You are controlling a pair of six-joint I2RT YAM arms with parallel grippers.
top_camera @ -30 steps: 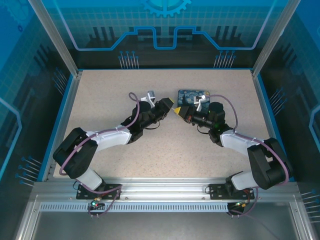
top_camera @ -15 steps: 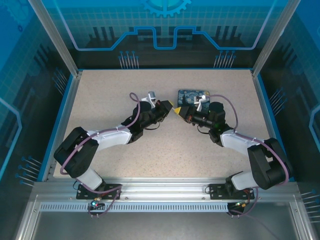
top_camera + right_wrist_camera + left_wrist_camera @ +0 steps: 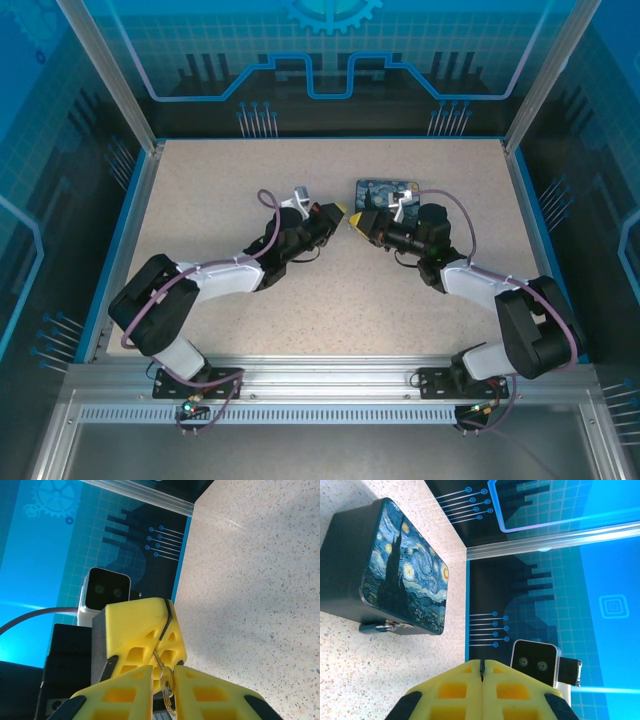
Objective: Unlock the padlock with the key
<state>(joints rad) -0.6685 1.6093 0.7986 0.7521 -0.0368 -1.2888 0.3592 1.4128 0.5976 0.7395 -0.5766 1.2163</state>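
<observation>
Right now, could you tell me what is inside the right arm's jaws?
The ring of the key hangs between them; the key's far end is covered, pinched in the left arm's shut jaws.

Metal key (image 3: 160, 664); glossy box (image 3: 405, 565); matt table (image 3: 350, 300).

Bright, even light from above; soft shadows beneath the arms (image 3: 220, 275). Left wrist: cyan glare at 3 o'clock. Right wrist: pale streak across the table (image 3: 260, 580) at 1 o'clock.
</observation>
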